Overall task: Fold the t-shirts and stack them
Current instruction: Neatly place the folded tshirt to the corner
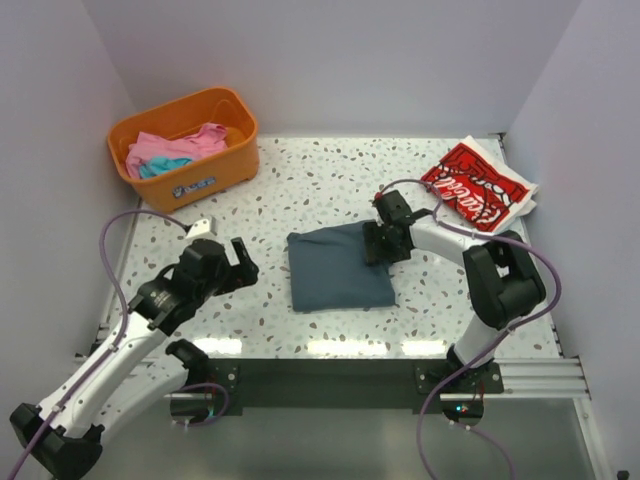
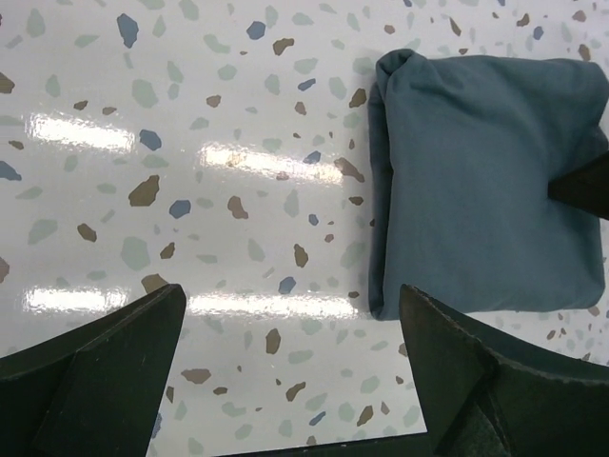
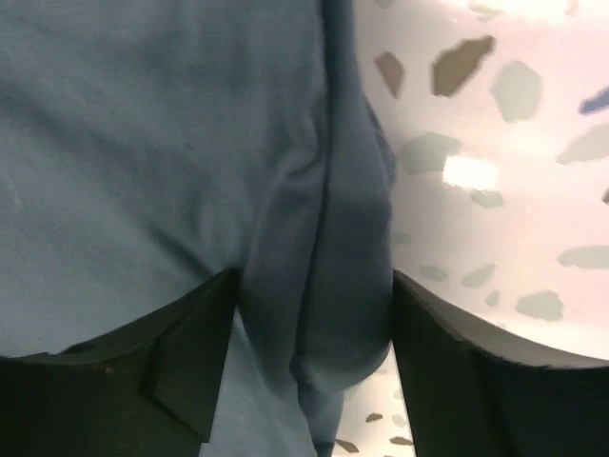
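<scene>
A: Where's the slate-blue t-shirt (image 1: 338, 268)?
B: We see it folded on the bench (image 1: 300, 190); the right end effector (image 3: 309, 286) is closing on its right edge fold.
A: And the left end effector (image 1: 245, 260)?
B: Spread wide, empty, left of that shirt. We note the red t-shirt (image 1: 475, 187) back-right of it; pink t-shirt (image 1: 160, 148), turquoise t-shirt (image 1: 155, 168) in the orange basket (image 1: 225, 160) back-left.

Slate-blue t-shirt (image 1: 335, 270) folded, centre; red t-shirt (image 1: 475, 185) right; pink (image 1: 175, 145), turquoise t-shirts (image 1: 155, 168) left
</scene>
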You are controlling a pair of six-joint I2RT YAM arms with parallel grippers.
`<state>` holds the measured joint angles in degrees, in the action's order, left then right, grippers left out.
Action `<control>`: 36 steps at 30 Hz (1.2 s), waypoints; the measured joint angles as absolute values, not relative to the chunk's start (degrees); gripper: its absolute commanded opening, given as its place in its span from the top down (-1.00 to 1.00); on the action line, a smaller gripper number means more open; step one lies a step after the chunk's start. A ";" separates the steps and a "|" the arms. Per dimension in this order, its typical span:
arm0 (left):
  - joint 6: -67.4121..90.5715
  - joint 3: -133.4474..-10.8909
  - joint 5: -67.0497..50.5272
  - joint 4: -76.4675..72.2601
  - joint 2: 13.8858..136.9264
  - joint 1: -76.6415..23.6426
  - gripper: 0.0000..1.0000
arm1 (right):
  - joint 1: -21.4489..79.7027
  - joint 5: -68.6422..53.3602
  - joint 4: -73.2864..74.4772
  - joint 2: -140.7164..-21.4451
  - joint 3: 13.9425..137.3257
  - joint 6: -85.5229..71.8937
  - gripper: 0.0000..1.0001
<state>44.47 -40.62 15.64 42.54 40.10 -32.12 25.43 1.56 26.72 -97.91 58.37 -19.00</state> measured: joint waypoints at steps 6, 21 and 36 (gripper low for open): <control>44.62 -40.62 16.56 44.29 41.69 -32.12 -1.00 | 28.36 1.43 23.55 -98.54 57.80 -21.89 0.22; 45.93 -40.62 18.52 45.36 40.38 -32.12 -1.00 | 26.44 13.13 27.66 -99.33 63.81 -26.09 1.00; 47.68 -40.71 21.91 47.51 43.70 -32.12 -1.00 | 18.50 32.23 36.71 -107.07 94.52 -24.12 1.00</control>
<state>47.68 -40.71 21.91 47.51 43.70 -32.12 18.50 32.23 36.71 -107.07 94.52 -24.12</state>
